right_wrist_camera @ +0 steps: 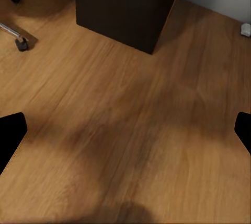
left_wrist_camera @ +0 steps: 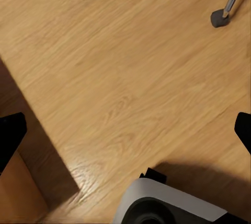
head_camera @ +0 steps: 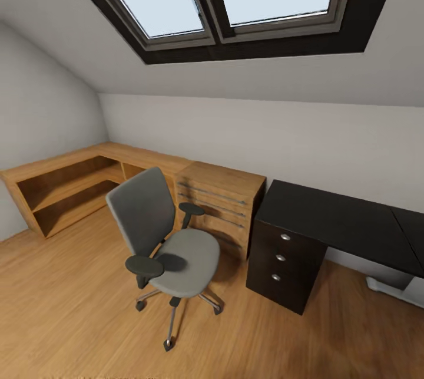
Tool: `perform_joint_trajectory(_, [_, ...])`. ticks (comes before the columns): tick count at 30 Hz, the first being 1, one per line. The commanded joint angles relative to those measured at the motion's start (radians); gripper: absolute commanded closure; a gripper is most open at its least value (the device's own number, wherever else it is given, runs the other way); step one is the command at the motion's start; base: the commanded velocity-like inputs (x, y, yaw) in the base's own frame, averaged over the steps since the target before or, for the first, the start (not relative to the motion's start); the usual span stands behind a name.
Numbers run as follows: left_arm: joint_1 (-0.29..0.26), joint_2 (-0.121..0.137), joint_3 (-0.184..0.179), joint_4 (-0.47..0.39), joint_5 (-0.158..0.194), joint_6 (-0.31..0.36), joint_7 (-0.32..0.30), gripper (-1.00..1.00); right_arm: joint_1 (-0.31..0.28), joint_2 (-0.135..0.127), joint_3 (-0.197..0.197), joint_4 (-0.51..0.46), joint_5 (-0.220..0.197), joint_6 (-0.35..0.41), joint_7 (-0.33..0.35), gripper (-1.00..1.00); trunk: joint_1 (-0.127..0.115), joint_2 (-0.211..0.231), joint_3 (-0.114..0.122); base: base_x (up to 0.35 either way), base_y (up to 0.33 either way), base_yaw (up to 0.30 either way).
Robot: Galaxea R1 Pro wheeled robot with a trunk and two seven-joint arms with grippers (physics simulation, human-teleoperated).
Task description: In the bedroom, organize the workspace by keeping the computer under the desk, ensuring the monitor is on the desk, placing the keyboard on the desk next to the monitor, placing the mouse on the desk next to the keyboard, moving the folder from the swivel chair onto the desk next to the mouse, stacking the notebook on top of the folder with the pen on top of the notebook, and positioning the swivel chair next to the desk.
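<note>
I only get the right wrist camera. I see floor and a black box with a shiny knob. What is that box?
Observer: It is the drawer pedestal of the black desk. The head view shows three knobs, one above another.
Operator: Where is the chair?
Observer: The swivel chair stands to the pedestal's left, in front of a light-wood chest.
Operator: Is my other hand open?
Observer: Yes, the left gripper hangs open over the wooden floor, fingers wide apart.
</note>
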Motion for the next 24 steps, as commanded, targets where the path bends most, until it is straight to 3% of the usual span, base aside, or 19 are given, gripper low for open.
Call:
perform_joint_trajectory(1, [-0.001, -0.001, -0.009, 0.000, -0.001, 0.000, 0.010, -1.00, -0.001, 0.001, 0.009, 0.002, -0.004, -0.002, -0.005, -1.00, 0.000, -0.001, -0.001, 0.000, 0.000, 0.284])
perform_joint_trajectory(8, [-0.001, 0.002, -0.005, -0.001, 0.002, 0.090, 0.012, -1.00, -0.001, 0.001, 0.010, 0.002, -0.002, 0.051, -0.005, -1.00, 0.000, -0.001, -0.001, 0.000, 0.000, 0.284])
perform_joint_trajectory(24, [-0.001, 0.000, -0.009, -0.001, 0.000, 0.094, 0.011, -1.00, -0.001, -0.001, 0.009, 0.002, -0.003, 0.031, -0.007, -1.00, 0.000, -0.001, -0.001, 0.000, 0.000, 0.284])
